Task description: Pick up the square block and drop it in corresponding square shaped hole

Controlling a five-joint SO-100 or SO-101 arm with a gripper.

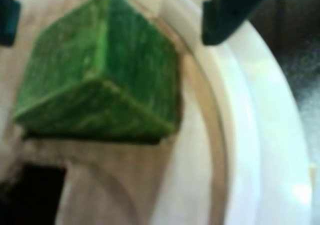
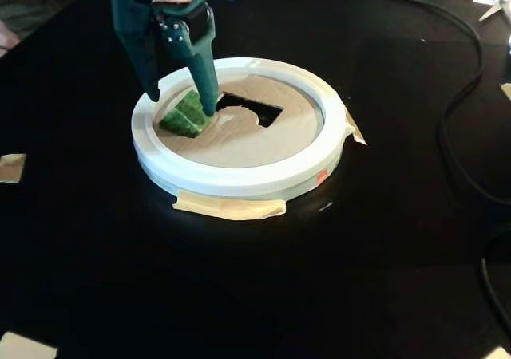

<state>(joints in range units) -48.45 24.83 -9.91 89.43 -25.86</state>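
I see the gripper (image 2: 182, 97) spread, its two teal fingers (image 2: 204, 76) straddling the green square block (image 2: 185, 116) without closing on it. The block sits tilted at the left side of the tan disc (image 2: 239, 136), inside the white ring (image 2: 239, 179). The larger dark cutout (image 2: 251, 108) lies just right of it in the tan disc.

Surface (image 2: 375, 239): black, slightly glossy, filling the fixed view.
Cable (image 2: 463, 112): black, curving down the right side of the fixed view.
Masking tape (image 2: 231, 208): a beige strip stuck to the surface at the near edge of the white ring.
Second tape piece (image 2: 354, 129): juts out at the ring's right side.
Paper scraps (image 2: 11, 167): pale, at the left edge and lower corners.
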